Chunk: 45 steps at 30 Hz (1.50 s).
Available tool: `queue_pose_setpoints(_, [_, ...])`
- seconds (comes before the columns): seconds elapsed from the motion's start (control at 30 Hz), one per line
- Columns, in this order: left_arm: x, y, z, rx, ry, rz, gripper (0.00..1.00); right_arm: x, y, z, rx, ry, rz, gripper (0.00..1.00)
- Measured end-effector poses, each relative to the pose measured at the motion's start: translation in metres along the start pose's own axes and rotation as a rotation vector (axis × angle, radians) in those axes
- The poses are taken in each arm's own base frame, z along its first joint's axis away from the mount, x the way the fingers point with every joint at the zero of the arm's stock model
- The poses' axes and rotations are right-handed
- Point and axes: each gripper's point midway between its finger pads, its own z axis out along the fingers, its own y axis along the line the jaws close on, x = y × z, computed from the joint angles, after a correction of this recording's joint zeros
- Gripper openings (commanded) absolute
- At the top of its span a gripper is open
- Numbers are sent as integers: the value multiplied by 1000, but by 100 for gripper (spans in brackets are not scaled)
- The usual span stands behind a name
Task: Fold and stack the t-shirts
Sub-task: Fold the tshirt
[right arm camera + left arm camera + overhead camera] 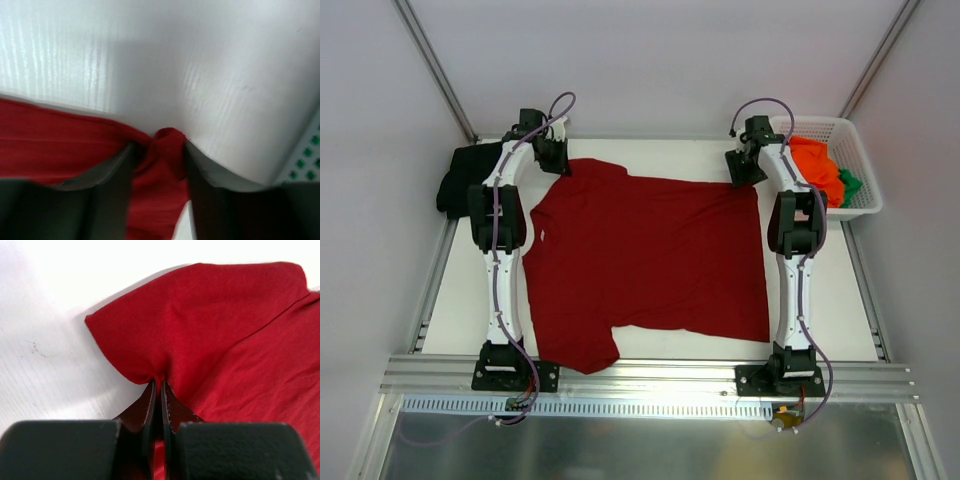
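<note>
The limp dark red t-shirt [650, 260] lay flat on the table [470, 300], best held at corners: left gripper [157, 382] pinched its far sleeve tight; right gripper [160, 144] stood half-open around the far-right hem corner, hold unclear.

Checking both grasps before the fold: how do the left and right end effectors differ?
The left end effector has jaws nearly together on a thin pinch of the dark red t-shirt, at its sleeve; the right end effector has jaws wider apart, around a thick bunch of cloth. The left is far from the white basket, the right beside it. Both are at the same shirt's far edge.
</note>
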Motion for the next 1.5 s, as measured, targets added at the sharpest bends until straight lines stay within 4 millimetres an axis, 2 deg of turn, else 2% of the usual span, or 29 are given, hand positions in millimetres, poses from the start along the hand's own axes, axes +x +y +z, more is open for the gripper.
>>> queue_pose_setpoints(0.1, [0, 0, 0, 0, 0, 0, 0, 3, 4, 1, -35, 0, 4, 24])
queue_pose_setpoints(0.13, [0, 0, 0, 0, 0, 0, 0, 3, 5, 0, -43, 1, 3, 15])
queue_pose_setpoints(0.23, [0, 0, 0, 0, 0, 0, 0, 5, 7, -1, -57, 2, 7, 0])
queue_pose_setpoints(0.9, [3, -6, 0, 28, 0, -14, 0, 23, 17, -12, -92, 13, 9, 0])
queue_pose_setpoints(1.1, [5, -6, -9, 26, -10, -31, 0, 34, 21, -19, -102, 4, 2, 0])
queue_pose_setpoints(1.27, [0, 5, -20, 9, -46, -37, 0, 39, 23, -25, -98, -16, -1, 0])
queue_pose_setpoints(1.37, [-2, 7, -22, 4, -59, -36, 0, 33, 20, -28, -86, -45, 6, 0])
queue_pose_setpoints(1.5, [-9, 9, -22, -1, -89, -34, 0, 13, 16, -32, -62, -131, 32, 0])
